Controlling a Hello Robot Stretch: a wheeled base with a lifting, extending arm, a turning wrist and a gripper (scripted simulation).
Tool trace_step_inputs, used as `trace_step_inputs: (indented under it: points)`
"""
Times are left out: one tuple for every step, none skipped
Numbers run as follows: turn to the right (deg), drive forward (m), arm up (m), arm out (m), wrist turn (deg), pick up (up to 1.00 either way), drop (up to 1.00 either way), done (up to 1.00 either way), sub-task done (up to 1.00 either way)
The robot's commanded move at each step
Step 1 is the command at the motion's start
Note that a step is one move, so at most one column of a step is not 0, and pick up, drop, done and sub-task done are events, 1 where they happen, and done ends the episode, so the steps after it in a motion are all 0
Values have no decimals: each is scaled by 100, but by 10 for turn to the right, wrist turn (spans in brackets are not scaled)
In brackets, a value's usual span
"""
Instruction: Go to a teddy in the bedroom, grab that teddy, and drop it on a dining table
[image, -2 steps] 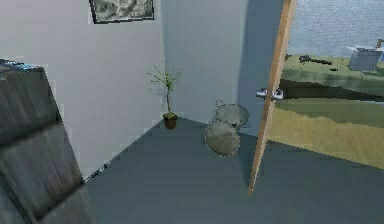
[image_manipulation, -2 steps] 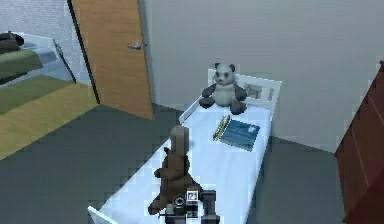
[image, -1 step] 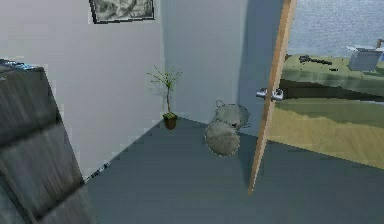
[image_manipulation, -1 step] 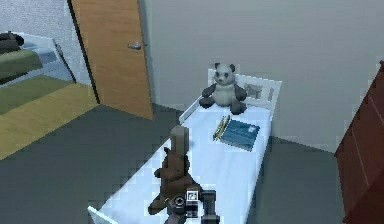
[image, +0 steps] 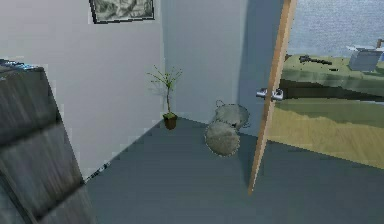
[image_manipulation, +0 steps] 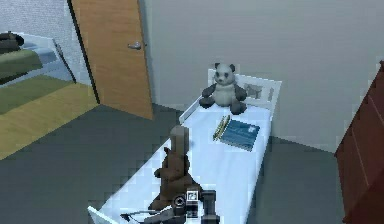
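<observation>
So the biggest thing here is the bed (image_manipulation: 215, 165), white sheet, running away from the robot with its headboard against the far wall. That makes sense as the spot to park beside, since both soft toys sit on it. The wooden door (image_manipulation: 115, 50) stands ajar past the bed's head-end corner, so I'd guess that's the way out toward the dining table later. A dark red-brown dresser (image_manipulation: 365, 150) sits off the bed's other side. The panda teddy (image_manipulation: 225, 88) is propped upright against the headboard at the door-side corner of the head edge, well out of easy reach. The brown teddy (image_manipulation: 173, 180) sits near the foot edge, right by the arm, so I reckon that's the one being gone for. A blue book (image_manipulation: 240, 133) lies flat between the two, toward the dresser-side edge. The pincer (image_manipulation: 135, 213) is down at the foot edge beside the brown teddy, and honestly I can't tell whether it's got anything, because the teddy rests on the bed right there.
</observation>
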Motion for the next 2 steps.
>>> trace_step_inputs:
  points:
    - [0, 0, 0, 0, 450, 0, 0, 0, 0]
    - [0, 0, 0, 0, 270, 0, 0, 0, 0]
